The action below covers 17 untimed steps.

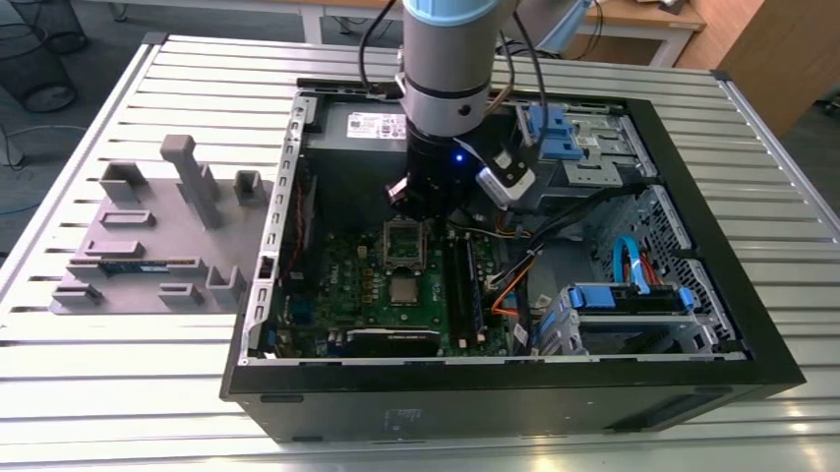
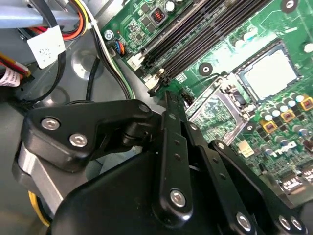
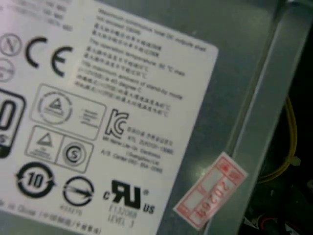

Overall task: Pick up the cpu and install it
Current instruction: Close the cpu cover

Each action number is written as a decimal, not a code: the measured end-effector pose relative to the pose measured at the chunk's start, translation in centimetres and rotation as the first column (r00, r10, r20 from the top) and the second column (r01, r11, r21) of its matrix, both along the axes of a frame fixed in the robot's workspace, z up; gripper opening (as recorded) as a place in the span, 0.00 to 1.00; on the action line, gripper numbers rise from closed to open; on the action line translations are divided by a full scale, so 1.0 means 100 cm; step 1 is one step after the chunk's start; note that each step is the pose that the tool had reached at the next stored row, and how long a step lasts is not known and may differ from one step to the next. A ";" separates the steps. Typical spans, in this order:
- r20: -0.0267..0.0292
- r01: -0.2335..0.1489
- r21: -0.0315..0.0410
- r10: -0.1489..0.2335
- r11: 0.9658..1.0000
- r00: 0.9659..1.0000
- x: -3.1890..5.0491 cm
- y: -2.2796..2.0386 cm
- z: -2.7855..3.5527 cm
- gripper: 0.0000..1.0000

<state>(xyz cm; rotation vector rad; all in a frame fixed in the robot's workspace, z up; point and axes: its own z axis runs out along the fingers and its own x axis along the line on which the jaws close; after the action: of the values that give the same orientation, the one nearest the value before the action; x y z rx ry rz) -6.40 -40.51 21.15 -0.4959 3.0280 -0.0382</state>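
Cpu [image 1: 403,288]: small, shiny and square, lying flat on the green board [image 1: 344,280] inside the open computer case [image 1: 525,398] in the exterior view. Just beside it on the green board, a metal socket frame [image 1: 403,239]. Gripper [image 1: 423,211] hanging over the green board, right above that frame and near the cpu, not touching it. Off the green board, outside the case on the exterior view's left, a grey tray [image 1: 145,231].

Same green board [image 2: 222,54] in the second wrist view, with the cpu [image 2: 271,73] on it and the black gripper [image 2: 172,105] above it, closer to the frame [image 2: 215,107]. Clenched or let go? Clenched (nothing seen in its grip).

White label [image 3: 98,122] on grey metal in the first wrist view, with a red and white sticker [image 3: 210,191] and a yellow wire [image 3: 292,142] close by.
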 end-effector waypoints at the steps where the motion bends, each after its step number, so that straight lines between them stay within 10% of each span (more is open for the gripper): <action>1: 0.000 0.000 -0.004 0.000 1.000 1.000 0.0000 -0.0002 0.0013 0.11; 10: 0.000 0.000 -0.025 0.000 1.000 1.000 -0.0001 -0.0028 0.0100 0.11; 17: 0.000 -0.003 -0.026 0.003 1.000 1.000 0.0000 -0.0031 0.0102 0.11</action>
<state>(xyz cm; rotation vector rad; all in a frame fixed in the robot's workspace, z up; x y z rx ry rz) -6.40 -40.82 22.17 -0.5023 3.0307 -0.0772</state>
